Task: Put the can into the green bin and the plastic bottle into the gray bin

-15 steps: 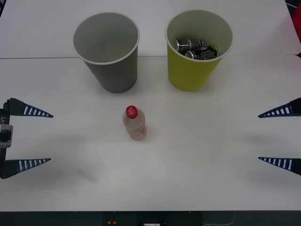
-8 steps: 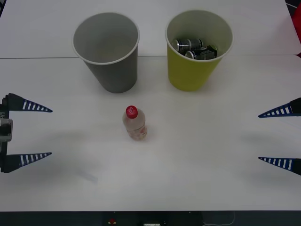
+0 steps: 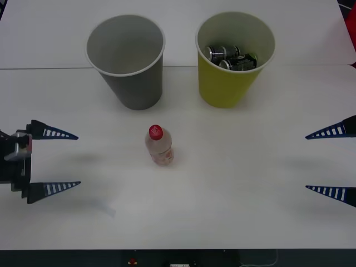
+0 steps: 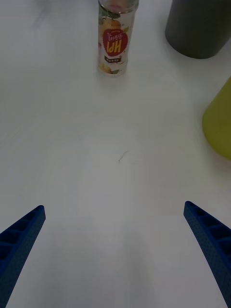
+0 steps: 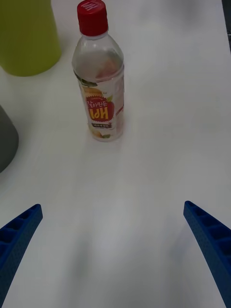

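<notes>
Clear red-capped plastic bottle (image 3: 159,146) stands upright; left gripper (image 3: 65,159) and right gripper (image 3: 320,162) both released.

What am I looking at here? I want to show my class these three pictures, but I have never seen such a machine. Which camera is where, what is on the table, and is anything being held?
This is a two-armed robot at a white table. The wide picture looks down from above its arms; the two upright ones come from cameras on each wrist. The blue ribbed spikes are its jaws: the left gripper and the right gripper, both open and holding nothing. Standing upright between them is a plastic bottle with a red cap. Behind it stand a gray bin and a yellow-green bin, with cans lying inside the yellow-green one.
</notes>
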### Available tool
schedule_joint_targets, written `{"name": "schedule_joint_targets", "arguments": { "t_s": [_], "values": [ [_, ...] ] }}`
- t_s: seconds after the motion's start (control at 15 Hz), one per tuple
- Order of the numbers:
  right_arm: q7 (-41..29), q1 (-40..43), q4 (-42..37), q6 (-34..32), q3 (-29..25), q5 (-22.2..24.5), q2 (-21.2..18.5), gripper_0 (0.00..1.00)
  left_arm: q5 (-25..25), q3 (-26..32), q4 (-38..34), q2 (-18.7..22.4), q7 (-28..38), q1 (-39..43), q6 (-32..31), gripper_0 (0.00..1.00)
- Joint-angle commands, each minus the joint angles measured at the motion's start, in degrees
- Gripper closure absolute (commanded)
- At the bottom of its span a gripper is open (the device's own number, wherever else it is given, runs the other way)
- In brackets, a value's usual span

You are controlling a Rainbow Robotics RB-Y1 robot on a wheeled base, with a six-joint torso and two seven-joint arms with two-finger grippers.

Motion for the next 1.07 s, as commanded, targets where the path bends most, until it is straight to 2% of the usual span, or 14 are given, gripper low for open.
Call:
{"name": "schedule_joint_targets", "arguments": {
  "t_s": [0.07, 0.27, 0.73, 1.07],
  "values": [
    [0.0, 0.0, 0.0, 0.0, 0.0, 0.0, 0.0, 0.0, 4.3, -4.7, 4.0, -0.9, -1.5, -2.8, 1.3, 0.0],
    [0.0, 0.0, 0.0, 0.0, 0.0, 0.0, 0.0, 0.0, 5.2, -6.9, 6.3, -3.7, -2.6, -5.3, 2.9, 0.0],
    [0.0, 0.0, 0.0, 0.0, 0.0, 0.0, 0.0, 0.0, 14.8, -18.5, 8.7, -7.2, -5.0, -9.9, 12.8, 0.0],
    [0.0, 0.0, 0.0, 0.0, 0.0, 0.0, 0.0, 0.0, 16.0, -23.6, 15.6, -13.0, -7.2, -16.0, 12.9, 0.0]
  ]
}}
